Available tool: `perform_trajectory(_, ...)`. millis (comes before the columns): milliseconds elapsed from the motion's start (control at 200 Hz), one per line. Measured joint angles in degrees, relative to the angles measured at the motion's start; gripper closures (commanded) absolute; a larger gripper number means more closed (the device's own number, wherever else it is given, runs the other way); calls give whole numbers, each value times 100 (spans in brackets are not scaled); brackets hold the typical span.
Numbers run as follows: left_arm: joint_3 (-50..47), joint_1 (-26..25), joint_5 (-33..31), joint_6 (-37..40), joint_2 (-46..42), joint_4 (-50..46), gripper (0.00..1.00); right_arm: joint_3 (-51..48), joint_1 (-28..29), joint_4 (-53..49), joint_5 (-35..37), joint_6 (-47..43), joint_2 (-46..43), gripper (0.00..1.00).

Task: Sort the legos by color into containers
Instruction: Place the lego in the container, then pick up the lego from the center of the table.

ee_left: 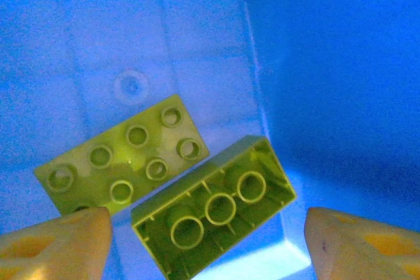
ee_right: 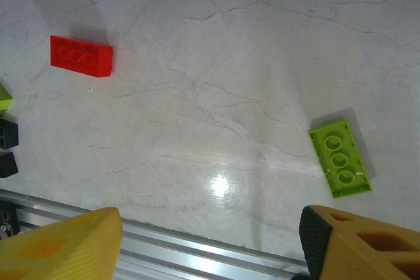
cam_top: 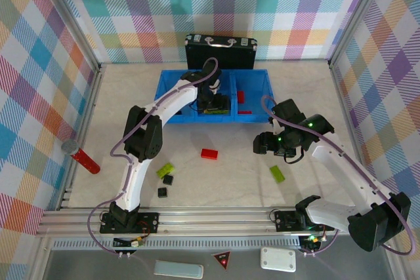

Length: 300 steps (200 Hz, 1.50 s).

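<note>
Legos mid-sort. Upturned lime brick (ee_left: pixel 213 211) lies in the blue tray's (cam_top: pixel 168 86) middle compartment beside a studs-up lime brick (ee_left: pixel 125 159). Left fingers (ee_left: pixel 52 247) spread wide, clear of it; drop looks done. Right fingers (ee_right: pixel 59 244) wide, empty, above desk (ee_right: pixel 216 96). Next, likely: descend squarely onto loose lime brick (ee_right: pixel 340 159); red brick (ee_right: pixel 81 56) waits further left.

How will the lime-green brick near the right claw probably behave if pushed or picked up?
The lime-green brick looks like hard plastic, so it should not bend. Lying flat on the glossy table, it will likely slide when pushed, not roll. Its hollow side faces up, so it is probably light.
</note>
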Motion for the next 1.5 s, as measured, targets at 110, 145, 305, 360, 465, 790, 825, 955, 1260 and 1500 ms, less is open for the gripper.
perform_trajectory(110,-85,17,37,-2,-11,31,26,-4,0,-4,0,0,11,27)
perform_trajectory(145,-122,22,59,-4,-11,50,28,-4,0,-2,0,0,11,27)
perform_trajectory(305,-149,52,66,-17,-11,310,37,-4,0,-4,2,2,11,27)
perform_trajectory(360,-149,61,63,-28,-11,365,38,-4,0,-4,2,0,11,27)
perform_trajectory(465,-149,66,61,-26,-11,459,38,-4,0,-4,17,0,11,27)
perform_trajectory(790,-155,66,55,-22,-94,492,40,-4,0,-2,15,0,44,27)
perform_trajectory(825,-166,66,44,-7,-149,470,40,-4,0,0,9,0,76,27)
perform_trajectory(955,-293,66,-31,48,-527,424,39,-4,0,35,-46,0,216,28)
perform_trajectory(1260,-1276,72,-420,297,-2020,286,40,44,81,214,-116,2,739,30)
perform_trajectory(1500,-2625,417,-610,435,-3200,138,39,470,544,345,72,352,1425,32)
